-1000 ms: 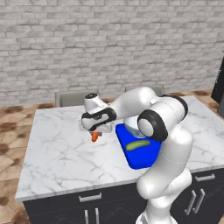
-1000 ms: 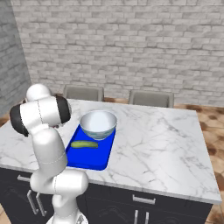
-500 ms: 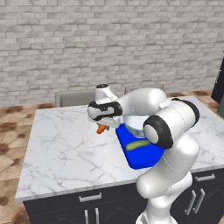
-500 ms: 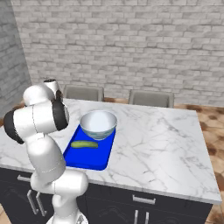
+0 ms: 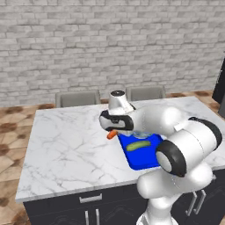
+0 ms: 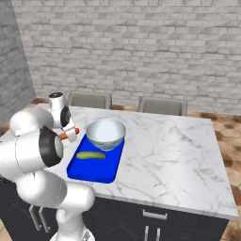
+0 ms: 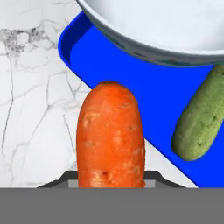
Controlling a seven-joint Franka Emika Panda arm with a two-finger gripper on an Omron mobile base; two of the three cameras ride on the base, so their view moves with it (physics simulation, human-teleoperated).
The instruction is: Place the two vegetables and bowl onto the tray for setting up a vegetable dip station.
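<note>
My gripper (image 5: pixel 111 131) is shut on the small orange carrot (image 5: pixel 111 134), holding it in the air just over the left edge of the blue tray (image 5: pixel 148 161). In the hand view the carrot (image 7: pixel 110 131) points out over the tray's rim (image 7: pixel 70 41). The green cucumber (image 7: pixel 199 122) lies on the tray, and the pale bowl (image 7: pixel 166 26) sits at the tray's far end. From the right base view, the carrot (image 6: pixel 69 133) hangs left of the bowl (image 6: pixel 106 133), with the cucumber (image 6: pixel 91 155) on the tray (image 6: pixel 92 172).
The tray rests on a white marble counter (image 5: pixel 66 149) with bare room to its left. Two grey chairs (image 5: pixel 78 97) (image 5: pixel 145 92) stand behind the counter before a brick wall. Dark cabinets run under the counter's front edge.
The arm has swung right, carrying the carrot from over the bare counter to the tray's left edge. Bowl and cucumber have stayed put.
</note>
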